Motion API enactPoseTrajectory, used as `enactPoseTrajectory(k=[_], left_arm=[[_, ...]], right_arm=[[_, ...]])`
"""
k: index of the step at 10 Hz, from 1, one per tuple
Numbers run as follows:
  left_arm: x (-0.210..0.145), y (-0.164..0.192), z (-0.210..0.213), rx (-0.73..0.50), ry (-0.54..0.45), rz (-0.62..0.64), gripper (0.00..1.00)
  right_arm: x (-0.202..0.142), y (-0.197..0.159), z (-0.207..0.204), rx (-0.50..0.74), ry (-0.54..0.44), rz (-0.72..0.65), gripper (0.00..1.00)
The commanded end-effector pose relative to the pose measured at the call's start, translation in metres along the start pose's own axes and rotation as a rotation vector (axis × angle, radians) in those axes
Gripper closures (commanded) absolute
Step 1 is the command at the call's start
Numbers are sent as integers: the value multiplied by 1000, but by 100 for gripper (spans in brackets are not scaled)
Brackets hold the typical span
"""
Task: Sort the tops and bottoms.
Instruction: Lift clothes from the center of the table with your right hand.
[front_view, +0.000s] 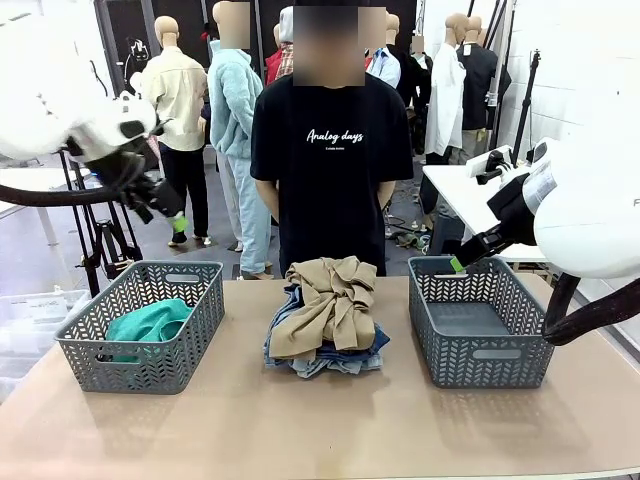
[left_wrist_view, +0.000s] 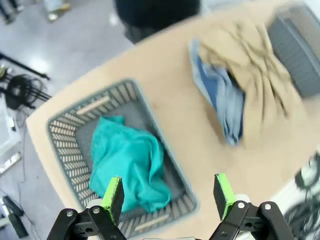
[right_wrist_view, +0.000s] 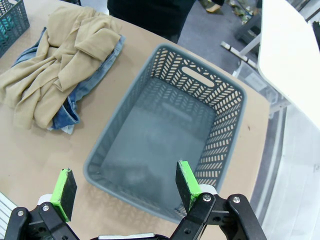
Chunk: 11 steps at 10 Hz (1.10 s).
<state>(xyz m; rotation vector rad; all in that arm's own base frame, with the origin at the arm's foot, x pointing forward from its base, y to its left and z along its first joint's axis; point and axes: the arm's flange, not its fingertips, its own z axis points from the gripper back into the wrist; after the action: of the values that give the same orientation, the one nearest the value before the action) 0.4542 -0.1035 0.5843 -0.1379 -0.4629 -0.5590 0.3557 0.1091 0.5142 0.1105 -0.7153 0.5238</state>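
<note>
Table (front_view: 320, 430), light brown, runs across the lower half of the front view. Behind its far edge, at the upper centre, you see a person (front_view: 330, 170) in a black T-shirt with white lettering, standing with the arms down.

Two grey lattice baskets stand on the table, well apart. The left basket (front_view: 95, 345) is at the lower left, and the right basket (front_view: 480, 345) is at the lower right; its grey floor shows in the right wrist view.

Between the baskets, in the centre of the frame, lies a pile of clothes. The tan shirt (front_view: 325, 300) is crumpled on top, and under it are the blue denim bottoms (front_view: 330, 362), their edges sticking out at the front and the left.

The teal top (front_view: 148, 322) lies bunched inside the left basket.

The left gripper (front_view: 175, 218) hangs at the upper left, above the left basket, with its jaws wide apart and nothing between them. The right gripper (front_view: 456, 264) hangs over the far rim of the right basket, jaws also spread wide and holding nothing.
</note>
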Motion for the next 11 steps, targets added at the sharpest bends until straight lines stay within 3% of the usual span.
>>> enactPoseTrajectory(k=[1,2,3,4,7,11], left_arm=[[-12,14,9,-38,47,-133,7],[-10,5,2,-49,81,-166,7],[-5,-2,-5,21,97,-163,7],[-15,7,7,-43,64,-123,7],[-14,3,1,-36,84,-146,7],[-35,-64,24,-152,46,-410,7]], right_arm=[[0,-1,-2,11,-2,-4,0],[0,-1,-2,11,-2,-4,0],[0,-1,-2,11,-2,-4,0],[0,-1,-2,11,-2,-4,0],[0,-1,-2,11,-2,-4,0],[0,-1,-2,11,-2,-4,0]])
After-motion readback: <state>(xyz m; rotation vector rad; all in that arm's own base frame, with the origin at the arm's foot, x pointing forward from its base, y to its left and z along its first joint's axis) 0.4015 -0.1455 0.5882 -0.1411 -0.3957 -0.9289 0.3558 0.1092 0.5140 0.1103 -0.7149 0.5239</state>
